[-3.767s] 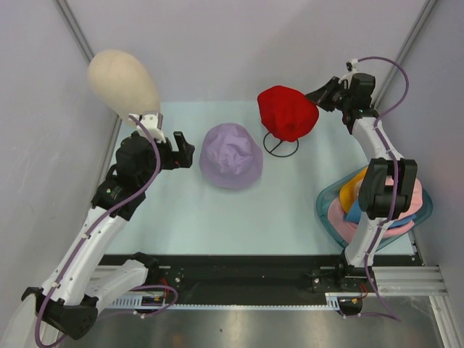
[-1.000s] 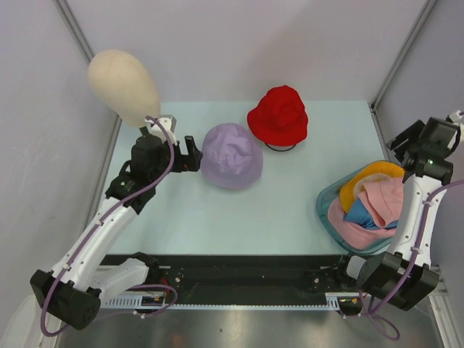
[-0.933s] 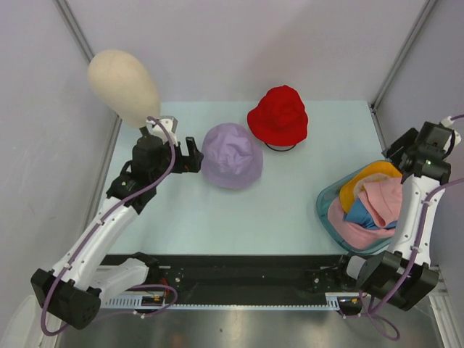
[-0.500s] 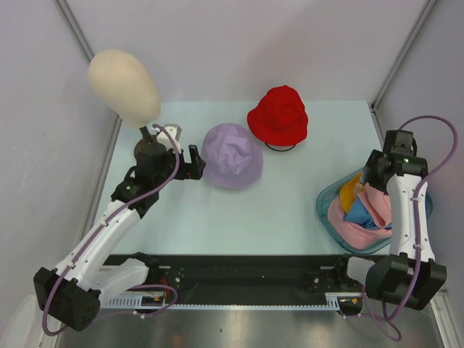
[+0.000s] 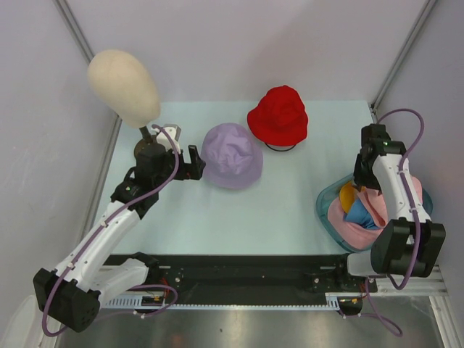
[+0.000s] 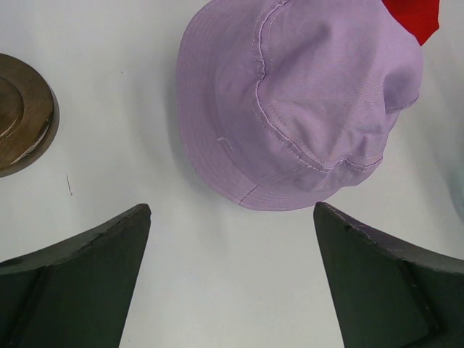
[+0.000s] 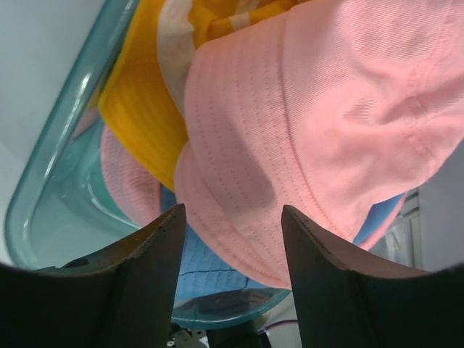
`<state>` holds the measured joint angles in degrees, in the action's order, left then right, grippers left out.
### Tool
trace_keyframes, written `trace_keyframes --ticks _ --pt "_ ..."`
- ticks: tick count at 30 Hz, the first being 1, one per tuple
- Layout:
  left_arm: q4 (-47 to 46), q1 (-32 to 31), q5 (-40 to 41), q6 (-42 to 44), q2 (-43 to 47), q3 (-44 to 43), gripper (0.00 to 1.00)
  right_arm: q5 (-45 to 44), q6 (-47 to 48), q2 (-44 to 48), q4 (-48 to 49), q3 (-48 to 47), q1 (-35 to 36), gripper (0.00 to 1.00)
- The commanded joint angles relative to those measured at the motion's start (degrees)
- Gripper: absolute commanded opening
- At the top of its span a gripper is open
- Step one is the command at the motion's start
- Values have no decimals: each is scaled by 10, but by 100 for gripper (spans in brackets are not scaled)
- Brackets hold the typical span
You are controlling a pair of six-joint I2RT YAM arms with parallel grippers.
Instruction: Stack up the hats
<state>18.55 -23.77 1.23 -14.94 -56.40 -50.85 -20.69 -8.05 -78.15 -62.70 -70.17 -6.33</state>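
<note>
The lilac hat [image 5: 230, 156] [image 6: 304, 101] lies crown up mid-table. My left gripper [image 5: 199, 163] [image 6: 232, 210] stands wide open just left of its brim, not touching it. The red hat [image 5: 278, 116] [image 6: 413, 11] sits on a wire stand behind it. At the right, a pink hat [image 5: 388, 199] [image 7: 326, 123], an orange hat [image 5: 349, 194] [image 7: 145, 94] and a blue hat [image 5: 360, 215] [image 7: 210, 268] are piled in a teal tray [image 5: 324, 210] [image 7: 51, 181]. My right gripper [image 5: 360, 183] [image 7: 232, 210] hangs open over the pile, jaws either side of the pink hat's brim.
A beige mannequin head [image 5: 123, 87] on a brown round base [image 6: 22, 112] stands at the back left, close to my left arm. Grey walls enclose the table on three sides. Bare table lies between the lilac hat and the tray.
My right arm left the red hat on its stand, then swung in from the right wall to above the tray, its jaws narrowing. My left gripper edged closer to the lilac hat.
</note>
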Motion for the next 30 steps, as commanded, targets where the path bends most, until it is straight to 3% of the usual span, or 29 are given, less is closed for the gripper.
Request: trace_keyframes --ticks 1,10,20,30 --pt "-7 -2 0 3 13 -16 100 -64 6 -17 -7 -23 3 58" --pt "1 -2 6 6 17 -20 100 -90 17 -21 18 -5 4 40" --pt "6 -2 6 9 22 -29 100 -111 34 -36 50 -4 -5 0" --pt "3 -2 10 8 30 -20 100 -161 40 -31 63 -1 6 0"
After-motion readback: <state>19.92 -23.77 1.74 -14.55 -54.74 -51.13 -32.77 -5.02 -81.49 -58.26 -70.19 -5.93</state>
